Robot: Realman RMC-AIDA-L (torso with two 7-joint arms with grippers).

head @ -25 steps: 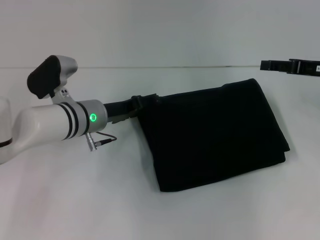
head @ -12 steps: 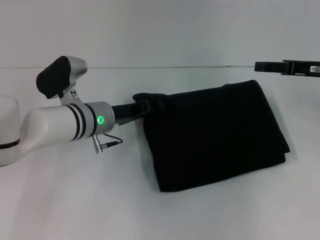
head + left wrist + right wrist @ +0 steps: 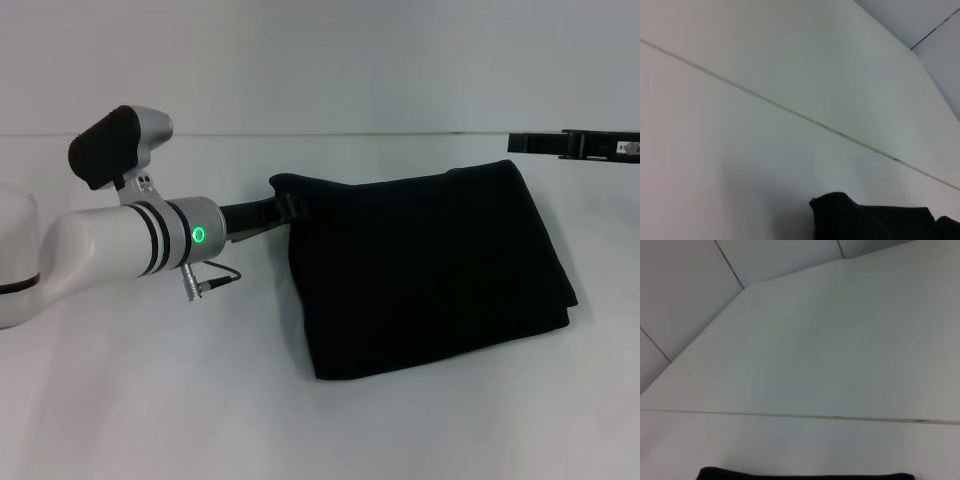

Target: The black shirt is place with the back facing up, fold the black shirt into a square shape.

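Note:
The black shirt [image 3: 430,270] lies folded into a rough rectangle on the white table [image 3: 150,400], right of centre in the head view. My left gripper [image 3: 285,205] reaches in from the left. It is closing on the shirt's far left corner, which is bunched and lifted a little off the table. That lifted fabric also shows in the left wrist view [image 3: 870,222]. My right gripper [image 3: 560,145] hovers at the far right, just beyond the shirt's far right corner and apart from it. No lettering shows on the shirt.
The white table meets a plain white wall [image 3: 320,60] behind the shirt. A grey cable [image 3: 205,283] hangs under my left wrist. A thin black strip [image 3: 805,475] shows in the right wrist view; it is the edge of the shirt.
My left gripper has started to close on the shirt's far left corner. My right gripper has drifted a little to the left and lower in the head view.

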